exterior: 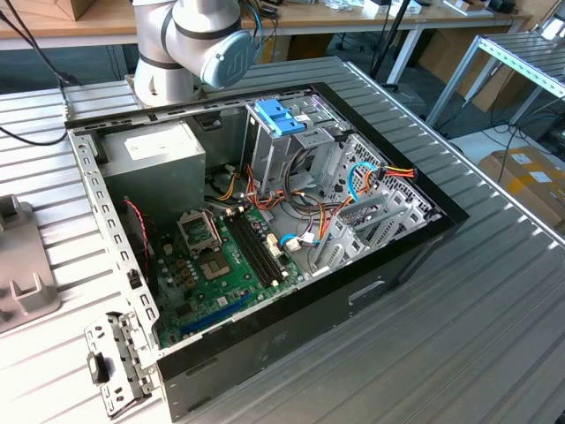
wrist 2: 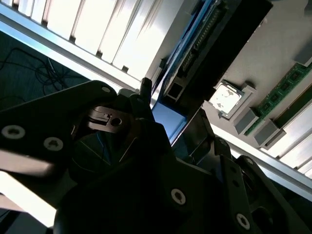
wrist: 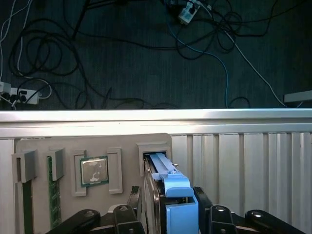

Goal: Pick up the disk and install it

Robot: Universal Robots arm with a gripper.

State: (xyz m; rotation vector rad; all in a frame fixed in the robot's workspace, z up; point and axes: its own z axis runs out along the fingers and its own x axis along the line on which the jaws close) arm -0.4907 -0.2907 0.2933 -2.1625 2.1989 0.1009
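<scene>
The disk, a thin silver drive in a bright blue carrier, stands on edge in a slot of a grey holder. My gripper straddles it, one dark finger beside each flat face, but it is still part open around the disk. In the second wrist view a blue strip of the disk shows between the gripper's black links. The open computer case lies on the table in the exterior view, with its metal drive cage at the back.
A processor chip and a memory stick sit in neighbouring slots of the holder. The table's edge rail runs just beyond it, with cables on the floor below. A short blue latch piece tops the drive cage.
</scene>
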